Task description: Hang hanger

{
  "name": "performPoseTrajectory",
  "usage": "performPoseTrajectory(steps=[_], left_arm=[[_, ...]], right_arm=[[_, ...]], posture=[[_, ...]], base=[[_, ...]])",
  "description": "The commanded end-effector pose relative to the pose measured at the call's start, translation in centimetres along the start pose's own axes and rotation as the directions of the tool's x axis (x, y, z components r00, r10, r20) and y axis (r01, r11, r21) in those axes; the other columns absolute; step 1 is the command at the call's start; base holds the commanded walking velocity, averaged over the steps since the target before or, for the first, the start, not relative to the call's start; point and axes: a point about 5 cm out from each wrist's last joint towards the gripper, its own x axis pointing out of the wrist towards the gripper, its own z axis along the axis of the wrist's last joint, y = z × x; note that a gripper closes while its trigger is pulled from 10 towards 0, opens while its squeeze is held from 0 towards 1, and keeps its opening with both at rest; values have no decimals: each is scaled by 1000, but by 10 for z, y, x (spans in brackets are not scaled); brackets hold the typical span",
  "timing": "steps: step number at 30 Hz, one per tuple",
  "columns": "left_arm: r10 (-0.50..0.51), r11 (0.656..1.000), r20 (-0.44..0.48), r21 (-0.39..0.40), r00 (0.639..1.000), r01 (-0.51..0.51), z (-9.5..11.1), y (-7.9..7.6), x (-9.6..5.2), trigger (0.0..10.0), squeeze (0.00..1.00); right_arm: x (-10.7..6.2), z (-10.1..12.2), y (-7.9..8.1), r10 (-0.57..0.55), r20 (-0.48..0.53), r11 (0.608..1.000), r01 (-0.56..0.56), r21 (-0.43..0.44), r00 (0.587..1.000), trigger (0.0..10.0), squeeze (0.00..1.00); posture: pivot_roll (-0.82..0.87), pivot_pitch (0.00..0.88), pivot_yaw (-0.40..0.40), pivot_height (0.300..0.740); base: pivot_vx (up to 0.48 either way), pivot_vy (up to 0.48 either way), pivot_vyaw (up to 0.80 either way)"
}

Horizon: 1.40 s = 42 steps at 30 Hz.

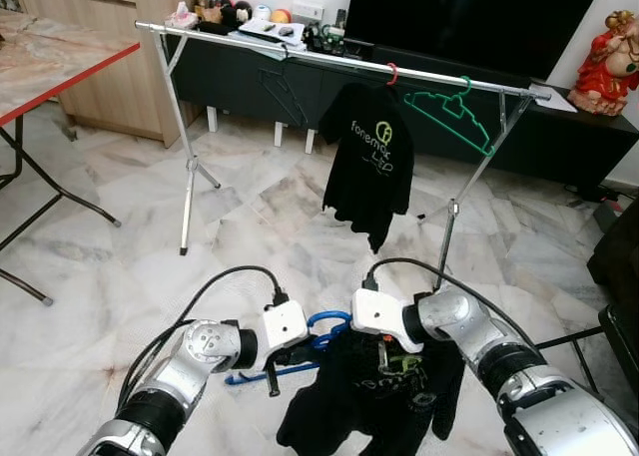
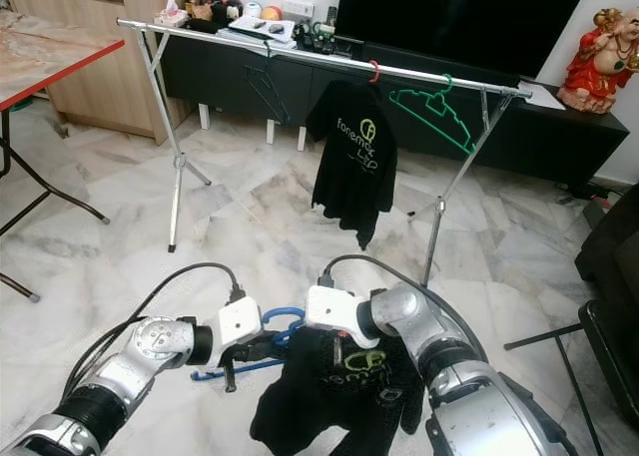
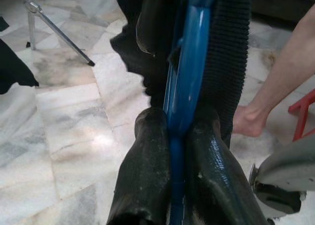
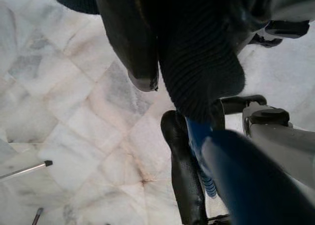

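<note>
I'm looking into a home living room: marble floor [image 1: 250,217], big television [image 1: 469,22] on a low dark cabinet [image 1: 559,137], clothes rack [image 1: 329,62].

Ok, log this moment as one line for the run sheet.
stage: pre-hang | left gripper: shut on blue hanger | right gripper: holding black shirt collar | rack: ahead, not reached

Clothes rail [image 1: 339,63] stands ahead; shirt [image 1: 367,157] hangs mid-rail, empty hanger [image 1: 451,112] right of it, cabinet [image 1: 559,137] behind.
</note>
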Motion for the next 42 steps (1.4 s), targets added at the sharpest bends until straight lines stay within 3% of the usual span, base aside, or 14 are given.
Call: performPoseTrajectory(steps=[1,10,12,13,14,15,35,36,37,38,39,40,41,42], left_arm=[[69,998,30,-8,997,-69,6,8,-1,0,0],[75,997,24,-12,997,-75,3,7,-2,0,0],[77,997,24,-13,997,-77,3,7,-2,0,0],[78,997,24,-13,997,-78,3,7,-2,0,0],[79,997,24,-14,997,-79,3,6,-2,0,0],[80,997,25,-15,996,-80,3,6,-2,0,0],[96,995,13,-26,995,-95,-3,6,-4,0,0],[96,995,12,-26,995,-96,-3,6,-5,0,0],[96,995,12,-27,995,-96,-3,6,-5,0,0],[97,995,11,-27,995,-96,-4,6,-5,0,0],[96,995,11,-27,995,-96,-4,6,-5,0,0],[96,995,10,-26,995,-96,-4,6,-5,0,0],[96,995,10,-26,995,-96,-3,6,-4,0,0],[96,995,11,-25,995,-96,-3,6,-4,0,0]], right_arm=[[1,3,2,48,22,999,-49,4,999,10000,1000],[-5,0,0,38,-3,999,-38,-14,999,10000,1000],[-6,0,-1,17,6,1000,-17,-11,1000,10000,941],[-7,0,-2,10,19,1000,-10,-5,1000,10000,714],[-7,0,-2,2,28,1000,-2,-1,1000,10000,200],[-7,1,-3,-6,48,1000,5,16,999,10000,0],[-25,-7,-8,-169,258,969,113,218,951,10000,0],[-25,-8,-7,-168,260,969,110,223,951,8980,0],[-26,-9,-7,-167,260,969,109,224,951,8980,0],[-26,-10,-6,-165,260,969,107,224,951,4980,0],[-25,-11,-5,-166,259,968,108,226,952,4980,0],[-25,-12,-5,-169,259,967,109,232,951,3804,0],[-25,-13,-4,-171,260,965,109,239,950,0,0],[-25,-14,-3,-171,260,965,108,240,950,0,0]], posture=[[29,38,-161,740],[20,48,-166,740],[20,49,-167,740],[20,51,-168,740],[20,55,-168,740],[21,57,-168,740],[13,76,-164,740],[13,76,-164,740],[11,76,-163,740],[11,76,-163,740],[12,76,-163,740],[12,76,-163,740],[13,76,-162,740],[13,76,-162,740]], base=[[0,0,0],[0,0,0],[0,0,0],[0,0,0],[0,0,0],[0,0,0],[0,0,0],[0,0,0],[0,0,0],[0,0,0],[0,0,0],[0,0,0],[0,0,0],[0,0,0]])
